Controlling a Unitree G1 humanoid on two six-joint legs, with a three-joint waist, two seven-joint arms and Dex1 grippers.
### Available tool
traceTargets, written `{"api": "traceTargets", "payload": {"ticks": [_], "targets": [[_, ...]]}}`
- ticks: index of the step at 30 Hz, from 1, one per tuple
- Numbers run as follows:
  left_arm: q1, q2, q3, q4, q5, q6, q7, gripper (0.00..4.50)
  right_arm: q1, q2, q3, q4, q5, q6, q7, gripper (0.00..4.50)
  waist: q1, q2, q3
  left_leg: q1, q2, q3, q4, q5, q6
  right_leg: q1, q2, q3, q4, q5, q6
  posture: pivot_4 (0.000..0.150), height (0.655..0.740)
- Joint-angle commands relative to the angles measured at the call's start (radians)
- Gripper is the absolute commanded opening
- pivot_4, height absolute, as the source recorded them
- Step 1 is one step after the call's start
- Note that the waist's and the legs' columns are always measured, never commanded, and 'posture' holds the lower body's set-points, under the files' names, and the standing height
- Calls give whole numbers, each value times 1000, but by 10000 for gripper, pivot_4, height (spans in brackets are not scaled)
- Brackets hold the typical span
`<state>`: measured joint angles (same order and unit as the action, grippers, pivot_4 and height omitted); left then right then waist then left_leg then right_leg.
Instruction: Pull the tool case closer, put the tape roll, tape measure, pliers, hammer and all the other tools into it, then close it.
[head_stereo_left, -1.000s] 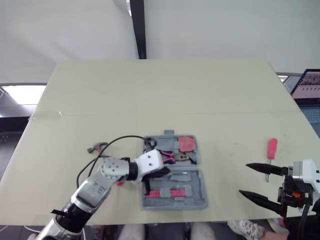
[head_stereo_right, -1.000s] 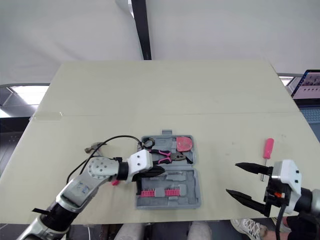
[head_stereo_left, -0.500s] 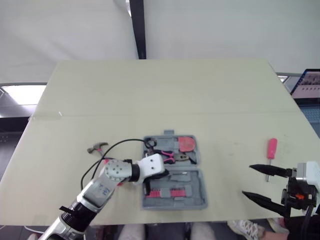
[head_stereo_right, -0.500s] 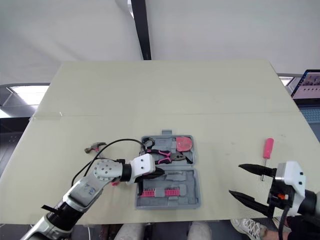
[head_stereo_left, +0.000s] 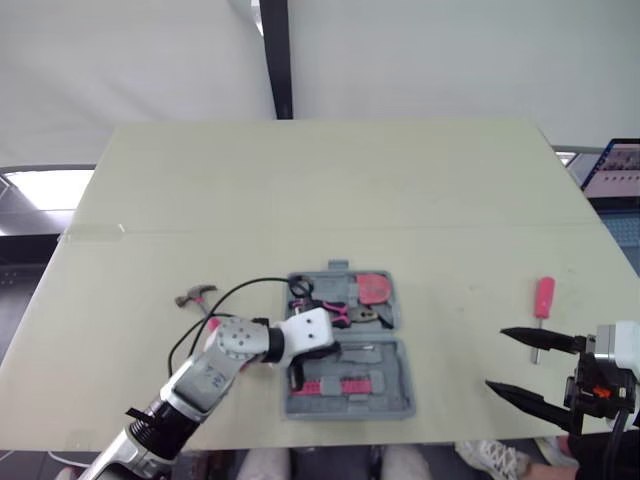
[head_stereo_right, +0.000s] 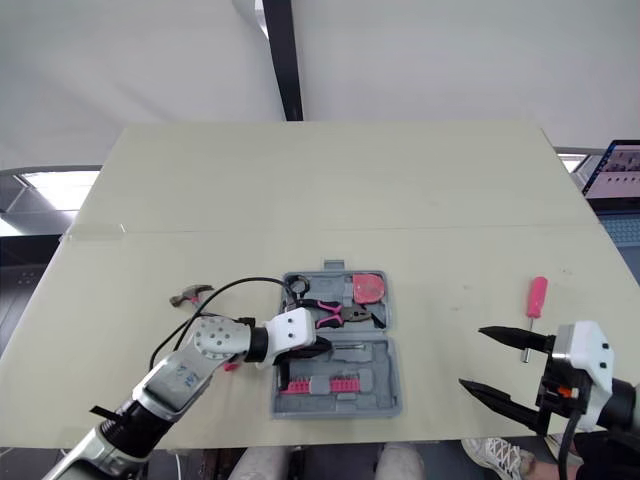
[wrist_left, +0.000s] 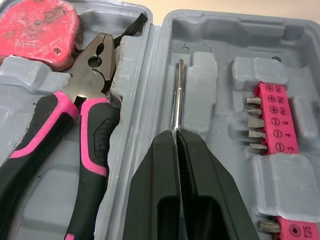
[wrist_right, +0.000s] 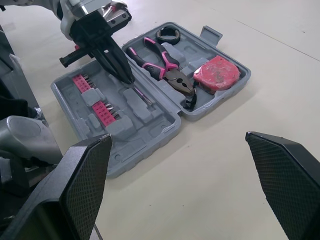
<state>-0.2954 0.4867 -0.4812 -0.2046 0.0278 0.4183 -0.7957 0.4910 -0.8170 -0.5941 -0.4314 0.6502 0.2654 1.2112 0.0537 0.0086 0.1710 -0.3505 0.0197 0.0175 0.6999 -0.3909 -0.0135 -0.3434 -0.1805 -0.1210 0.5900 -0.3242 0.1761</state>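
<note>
Case on the tabletop, close to the front edge, lying fully open with both grey halves flat.

Over in the far half:
- red tape measure tucked in the right corner
- pliers with pink-and-black handles just beside it
- black tape roll up in the left corner

Down in the near half, pink bits in a strip along the front.

Left end effector right inside that near half, fingers pinched tight on a thin metal shaft. Gripping it by one end, the rest of it running alongside the hinge, over the grey moulding, between the pliers and the bits.

Hammer out on the tabletop, left of the case and apart from it. Pink-handled screwdriver off to the right, alone on the tabletop, well apart from the case.

Right end effector on the near side of that screwdriver, by the front right edge, fingers spread wide and holding nothing.
</note>
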Motion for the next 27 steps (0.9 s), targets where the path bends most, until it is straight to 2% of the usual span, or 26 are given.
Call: {"api": "traceTargets", "payload": {"ticks": [1,7,16,27], "targets": [[12,5,-52,27,42,54,-13,1779,6,-6,-41,-34,25,4,6,45000,1,2,-2,0,0,0,0,0,0,0,0,0,0,0,0,1500,7400],[10,-8,-52,41,36,116,-10,1779,13,-5,-51,-39,27,9,8,45000,2,5,-6,1,0,0,0,0,0,2,0,0,-1,0,0,1500,7400],[29,19,-102,33,83,114,-16,1779,16,-2,-59,-45,30,16,9,45000,1,5,-8,5,0,0,-2,0,0,5,0,0,-1,0,0,1500,7400],[49,1,-103,78,88,105,-7,1779,7,-5,-55,-49,28,24,1,45000,1,6,-12,8,0,0,-3,0,0,8,0,1,-2,0,0,1500,7400]]}}
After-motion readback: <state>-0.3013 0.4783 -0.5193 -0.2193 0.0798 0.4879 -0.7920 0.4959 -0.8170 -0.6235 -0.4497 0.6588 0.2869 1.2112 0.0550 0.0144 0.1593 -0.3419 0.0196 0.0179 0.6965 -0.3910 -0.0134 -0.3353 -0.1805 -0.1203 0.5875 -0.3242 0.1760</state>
